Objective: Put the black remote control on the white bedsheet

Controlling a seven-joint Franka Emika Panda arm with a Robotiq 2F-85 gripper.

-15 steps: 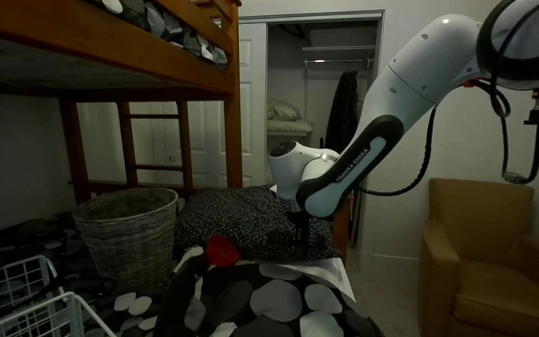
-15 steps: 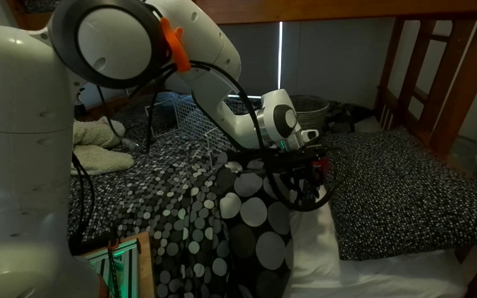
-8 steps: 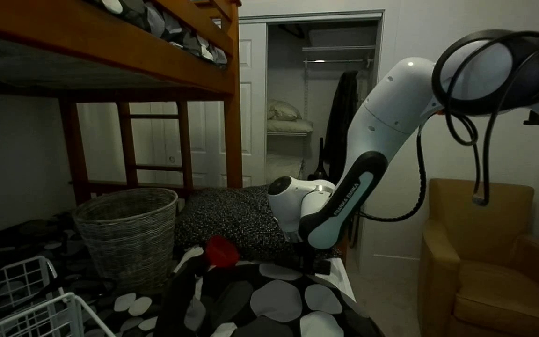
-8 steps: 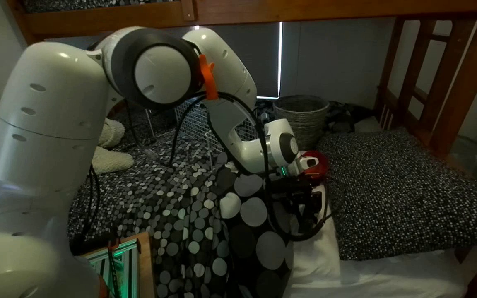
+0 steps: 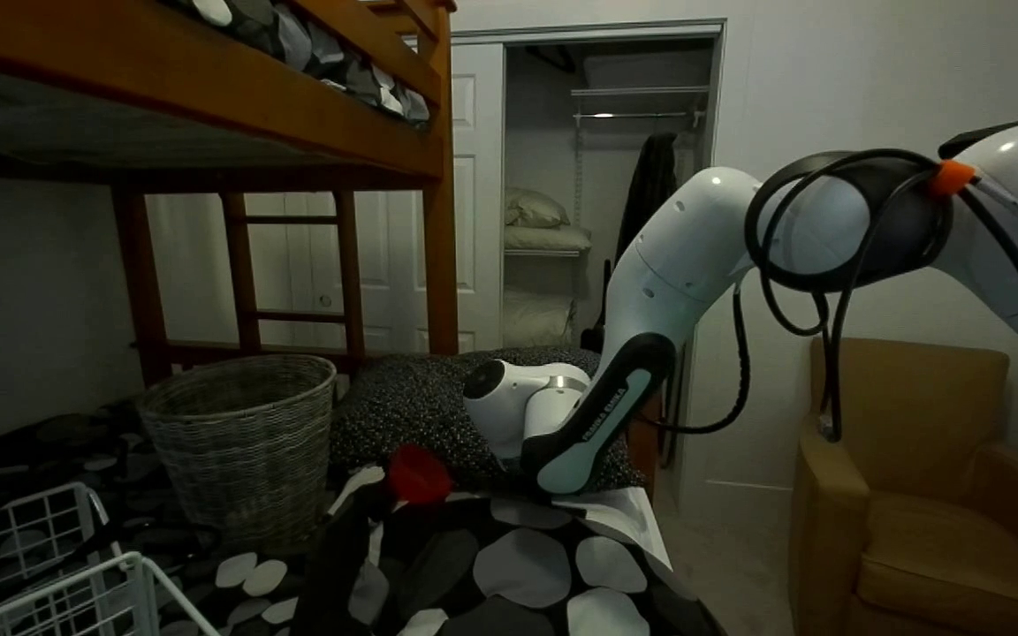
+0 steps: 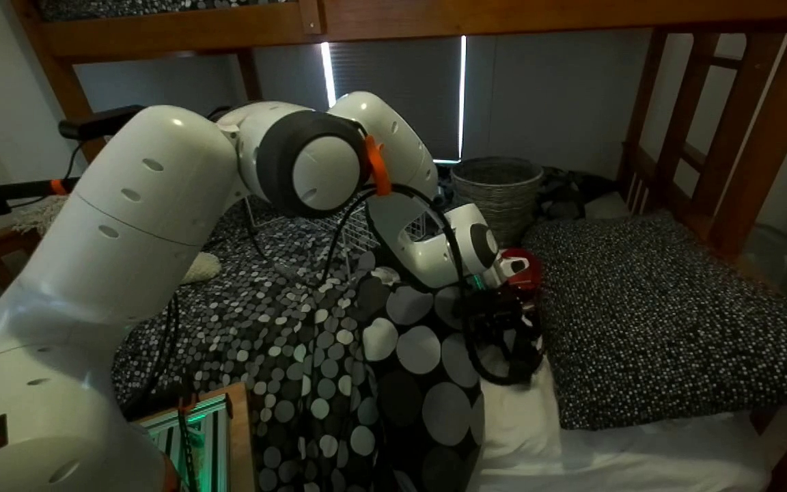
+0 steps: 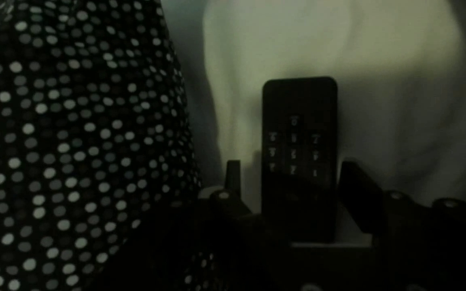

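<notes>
The black remote control (image 7: 299,133) lies on the white bedsheet (image 7: 281,36) in the wrist view, its number keys upside down. My gripper (image 7: 291,162) is open, with one finger on each side of the remote. A gap shows between the left finger and the remote; the right finger is very close to its edge, and I cannot tell if it touches. In an exterior view the dark gripper (image 6: 511,352) is low over the bedsheet (image 6: 523,437), between the spotted cover and the pillow. The remote is hidden in both exterior views.
The speckled pillow (image 6: 667,321) lies beside the gripper; it fills the left of the wrist view (image 7: 75,121). The spotted cover (image 6: 421,348) lies on the opposite side. A red object (image 5: 419,474), a wicker basket (image 5: 244,450) and a white wire basket (image 5: 49,565) are on the bed.
The arm has come down and the gripper is lower, close to the bedsheet. Over the last half second the hand has shifted sideways toward the pillow. The bed's objects have not moved.
</notes>
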